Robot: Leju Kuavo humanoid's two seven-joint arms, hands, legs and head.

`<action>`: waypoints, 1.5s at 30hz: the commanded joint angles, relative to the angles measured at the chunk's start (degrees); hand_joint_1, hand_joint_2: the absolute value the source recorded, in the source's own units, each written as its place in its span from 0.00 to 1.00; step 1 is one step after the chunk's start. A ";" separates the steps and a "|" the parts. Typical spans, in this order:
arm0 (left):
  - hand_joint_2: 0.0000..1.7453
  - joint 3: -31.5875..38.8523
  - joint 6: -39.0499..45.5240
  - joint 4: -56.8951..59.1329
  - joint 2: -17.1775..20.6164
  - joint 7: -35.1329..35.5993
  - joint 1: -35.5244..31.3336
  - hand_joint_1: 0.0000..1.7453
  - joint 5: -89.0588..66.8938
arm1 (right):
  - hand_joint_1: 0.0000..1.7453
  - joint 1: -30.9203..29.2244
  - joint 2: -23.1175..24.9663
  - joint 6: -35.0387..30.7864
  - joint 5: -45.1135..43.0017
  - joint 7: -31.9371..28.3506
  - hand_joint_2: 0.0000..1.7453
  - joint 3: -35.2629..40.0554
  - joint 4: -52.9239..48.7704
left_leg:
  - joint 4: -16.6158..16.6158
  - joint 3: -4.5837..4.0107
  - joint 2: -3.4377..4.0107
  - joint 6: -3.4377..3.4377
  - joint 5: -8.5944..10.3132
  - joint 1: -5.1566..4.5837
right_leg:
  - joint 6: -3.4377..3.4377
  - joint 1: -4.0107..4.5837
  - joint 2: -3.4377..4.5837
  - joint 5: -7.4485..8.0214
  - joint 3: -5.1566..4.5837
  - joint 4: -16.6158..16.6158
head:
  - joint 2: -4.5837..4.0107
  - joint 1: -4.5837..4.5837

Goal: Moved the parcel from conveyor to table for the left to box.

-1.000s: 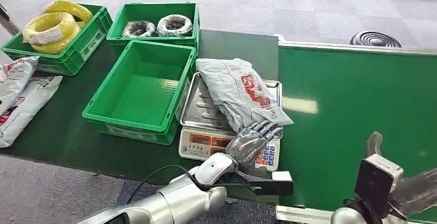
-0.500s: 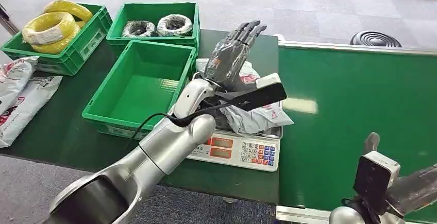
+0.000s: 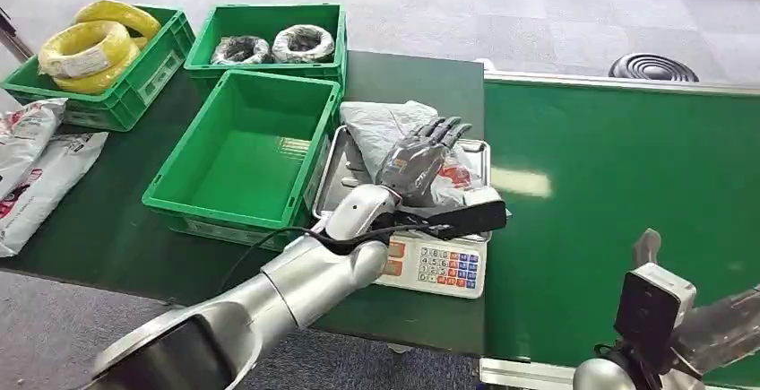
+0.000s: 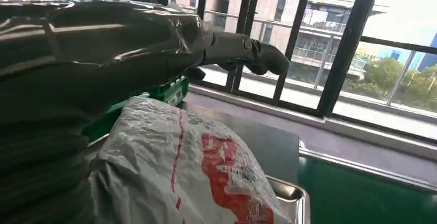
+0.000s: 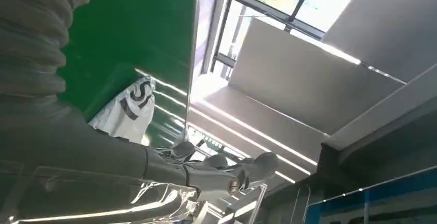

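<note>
You've got yellow coils in the far-left crate, wrapped coils in the back crate, front crate bare. Parcel lies on the scale tray; left hand just above it, fingers spread, holding nothing. Right hand: open, empty.

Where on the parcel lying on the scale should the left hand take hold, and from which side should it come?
Probably the middle of the parcel, from above. It is a soft, flat bag lying lengthwise on the scale tray, so its broad top face is the open surface, and the crate crowds one side. The left hand hovers over it, fingers apart.
</note>
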 commanded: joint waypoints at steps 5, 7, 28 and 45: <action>1.00 -10.79 1.34 7.53 0.55 0.69 0.70 0.00 3.91 | 0.00 1.01 0.18 -0.33 -0.41 -0.09 1.00 2.19 0.31 | -0.15 0.11 0.07 0.05 0.06 -0.05 | 0.01 -0.04 0.04 0.07 0.09 -0.13 | 0.00 0.00; 1.00 -10.96 1.28 7.91 0.55 0.77 0.57 0.00 3.80 | 0.00 1.13 0.18 -0.33 -0.40 -0.18 1.00 2.45 0.04 | -0.09 0.06 0.07 0.03 0.03 -0.02 | 0.00 -0.01 0.04 0.05 0.05 -0.09 | 0.00 0.02; 1.00 -14.86 1.33 10.24 0.55 4.71 0.42 0.00 -2.06 | 0.00 1.14 0.18 -0.33 -2.42 -5.62 1.00 6.32 0.00 | -0.07 0.05 0.04 0.03 0.02 -0.02 | 0.00 -0.02 0.02 0.03 0.04 -0.05 | 0.00 0.00; 1.00 -12.82 1.81 10.57 0.55 3.54 1.07 0.87 -1.75 | 0.00 2.74 0.18 -0.33 -2.84 -6.17 1.00 7.17 -1.17 | -0.04 0.04 0.03 0.02 0.01 0.00 | 0.00 0.01 0.00 0.01 0.05 -0.05 | 0.00 0.02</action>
